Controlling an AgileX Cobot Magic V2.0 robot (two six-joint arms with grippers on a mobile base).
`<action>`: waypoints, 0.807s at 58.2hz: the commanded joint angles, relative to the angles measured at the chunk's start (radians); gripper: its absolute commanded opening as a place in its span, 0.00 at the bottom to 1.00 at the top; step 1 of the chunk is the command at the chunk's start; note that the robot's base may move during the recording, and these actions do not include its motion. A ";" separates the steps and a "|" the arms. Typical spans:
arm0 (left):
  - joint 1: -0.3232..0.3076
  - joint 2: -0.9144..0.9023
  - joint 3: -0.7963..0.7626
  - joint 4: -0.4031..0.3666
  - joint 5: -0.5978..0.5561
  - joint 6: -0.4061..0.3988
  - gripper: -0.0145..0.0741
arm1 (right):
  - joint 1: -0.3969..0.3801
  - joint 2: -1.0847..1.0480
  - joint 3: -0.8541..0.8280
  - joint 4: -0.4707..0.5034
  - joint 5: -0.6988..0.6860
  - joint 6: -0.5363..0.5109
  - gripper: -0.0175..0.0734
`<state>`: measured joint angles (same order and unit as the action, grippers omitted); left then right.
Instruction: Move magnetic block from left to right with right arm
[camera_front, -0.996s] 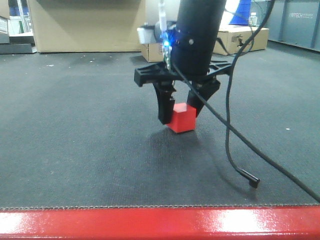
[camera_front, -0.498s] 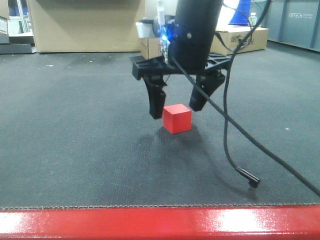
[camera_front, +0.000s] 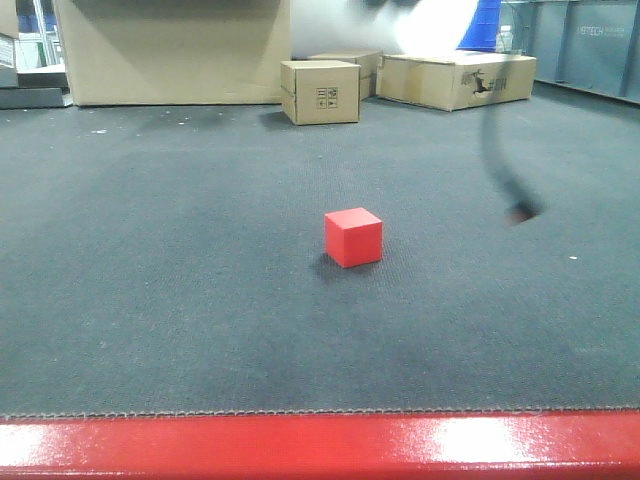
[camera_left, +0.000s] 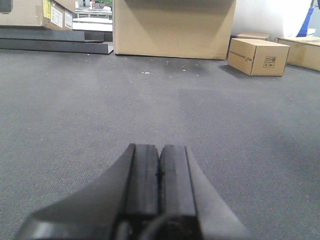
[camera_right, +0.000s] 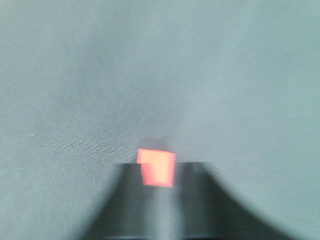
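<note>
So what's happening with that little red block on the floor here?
The small bright-red cube sits alone on the dark grey carpet, with nothing holding it. The right arm set it down a moment ago and has lifted away; its wrist camera looks down on the cube through motion blur. The left gripper rests low with its fingers pressed together, holding nothing. Brown cardboard boxes stand at the back.

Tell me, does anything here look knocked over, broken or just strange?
Nothing looks damaged or spilled. The magnetic block sits flat and alone on the dark carpet, and the small cardboard box behind stands upright. The one oddity is a blurred black cable dangling in mid-air at right.
</note>
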<state>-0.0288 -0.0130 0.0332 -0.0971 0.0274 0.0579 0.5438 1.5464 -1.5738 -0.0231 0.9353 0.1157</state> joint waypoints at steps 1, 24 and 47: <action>0.000 -0.009 0.010 -0.005 -0.084 -0.006 0.02 | -0.008 -0.154 0.065 -0.037 -0.091 -0.002 0.26; 0.000 -0.009 0.010 -0.005 -0.084 -0.006 0.02 | -0.008 -0.681 0.627 -0.047 -0.387 -0.002 0.26; 0.000 -0.009 0.010 -0.005 -0.084 -0.006 0.02 | -0.008 -1.106 0.969 -0.047 -0.444 -0.002 0.26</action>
<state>-0.0288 -0.0130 0.0332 -0.0971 0.0274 0.0579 0.5421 0.4796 -0.6015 -0.0526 0.5797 0.1157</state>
